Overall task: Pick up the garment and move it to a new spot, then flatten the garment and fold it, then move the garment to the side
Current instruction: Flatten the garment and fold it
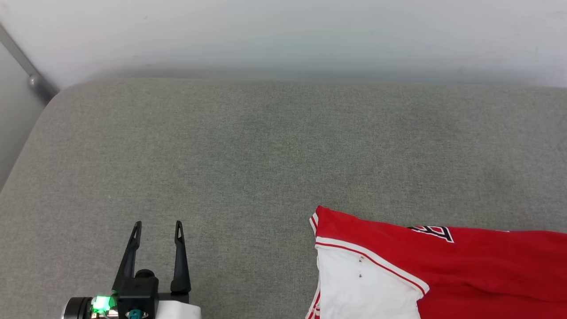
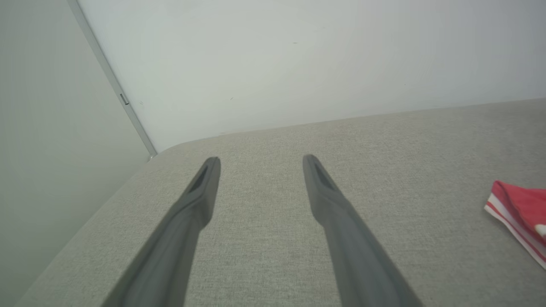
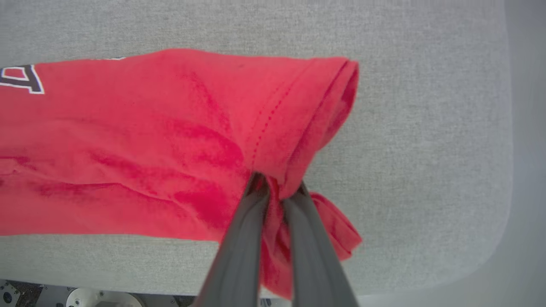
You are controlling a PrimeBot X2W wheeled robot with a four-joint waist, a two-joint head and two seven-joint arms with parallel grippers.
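— Looking from the head, where's the garment point(image 1: 443, 266)?
— Near right of the grey cushion point(image 1: 266, 155); left gripper point(image 1: 158, 226) near left.
— Left wrist?
— Spread wide, holding nothing.
— Right wrist?
— The right gripper point(image 3: 279, 185) clamps its hem at the cushion's near edge.

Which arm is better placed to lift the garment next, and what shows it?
Right. The right gripper is shut on bunched red fabric at the edge of the garment. The left gripper hangs open over the bare grey cushion, apart from the garment.
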